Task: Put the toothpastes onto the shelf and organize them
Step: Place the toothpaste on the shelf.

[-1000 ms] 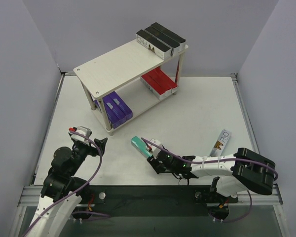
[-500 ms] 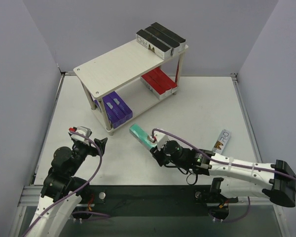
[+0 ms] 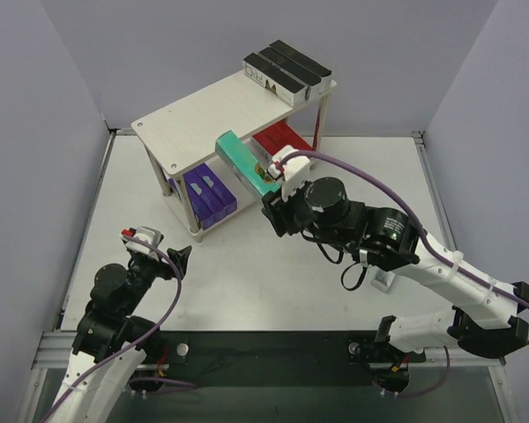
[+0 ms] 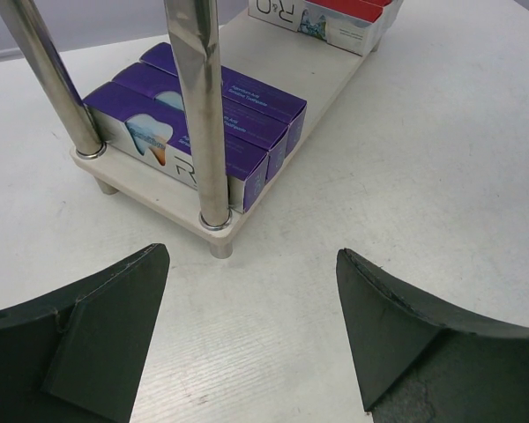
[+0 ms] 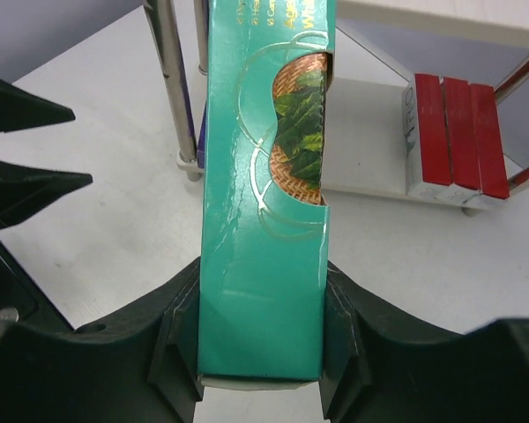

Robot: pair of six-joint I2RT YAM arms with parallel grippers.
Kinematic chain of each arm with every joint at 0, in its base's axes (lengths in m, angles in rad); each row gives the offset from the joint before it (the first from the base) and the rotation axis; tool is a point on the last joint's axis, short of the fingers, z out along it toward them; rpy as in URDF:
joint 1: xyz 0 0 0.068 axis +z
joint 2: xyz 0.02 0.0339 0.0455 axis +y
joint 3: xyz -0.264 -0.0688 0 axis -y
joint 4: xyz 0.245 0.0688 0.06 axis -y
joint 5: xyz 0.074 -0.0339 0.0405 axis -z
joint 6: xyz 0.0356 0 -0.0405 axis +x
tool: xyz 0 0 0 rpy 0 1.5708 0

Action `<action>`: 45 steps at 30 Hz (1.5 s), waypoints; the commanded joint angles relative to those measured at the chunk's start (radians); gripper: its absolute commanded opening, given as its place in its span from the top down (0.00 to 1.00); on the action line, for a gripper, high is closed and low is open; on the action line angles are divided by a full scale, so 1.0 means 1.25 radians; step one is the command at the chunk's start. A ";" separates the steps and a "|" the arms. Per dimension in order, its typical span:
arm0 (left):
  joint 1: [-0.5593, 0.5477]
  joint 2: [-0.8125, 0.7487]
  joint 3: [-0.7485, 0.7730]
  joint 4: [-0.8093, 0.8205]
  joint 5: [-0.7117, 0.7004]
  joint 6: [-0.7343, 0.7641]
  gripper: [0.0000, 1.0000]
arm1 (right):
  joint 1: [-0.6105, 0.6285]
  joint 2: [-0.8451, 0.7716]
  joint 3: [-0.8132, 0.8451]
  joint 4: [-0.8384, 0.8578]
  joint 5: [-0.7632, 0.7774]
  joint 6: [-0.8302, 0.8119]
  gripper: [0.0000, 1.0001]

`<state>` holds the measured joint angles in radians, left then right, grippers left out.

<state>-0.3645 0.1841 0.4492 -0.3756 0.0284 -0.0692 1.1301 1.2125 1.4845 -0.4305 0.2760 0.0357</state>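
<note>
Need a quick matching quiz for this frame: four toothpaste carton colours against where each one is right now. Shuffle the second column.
Column 1
1. glossy teal toothpaste carton
2. purple toothpaste cartons
3. black toothpaste cartons
4. red toothpaste cartons

Column 2
A. lower board of the pale wood two-tier shelf, right end in the top view
B. clamped in the right gripper, held off the table in front of the shelf
C. top board, right end
D. lower board, left end

Pairs: 1-B, 2-D, 3-C, 4-A
</note>
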 commanded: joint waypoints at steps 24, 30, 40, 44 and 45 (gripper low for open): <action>0.003 -0.004 0.005 0.038 0.013 0.004 0.12 | -0.154 0.600 0.707 0.055 -0.201 -0.064 0.59; 0.003 -0.005 0.005 0.038 0.014 0.005 0.12 | -0.156 0.607 0.669 0.122 -0.215 -0.048 0.44; 0.003 -0.002 0.005 0.040 0.018 0.005 0.12 | -0.176 0.498 0.471 0.283 -0.326 0.015 0.34; 0.003 0.000 0.004 0.042 0.021 0.005 0.12 | -0.219 0.454 0.365 0.409 -0.399 0.097 0.34; 0.003 0.001 0.005 0.042 0.023 0.005 0.12 | -0.223 0.450 0.354 0.422 -0.408 0.108 0.34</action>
<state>-0.3645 0.1833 0.4492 -0.3748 0.0368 -0.0692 0.8936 1.8633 1.9797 -0.0837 -0.1310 0.0620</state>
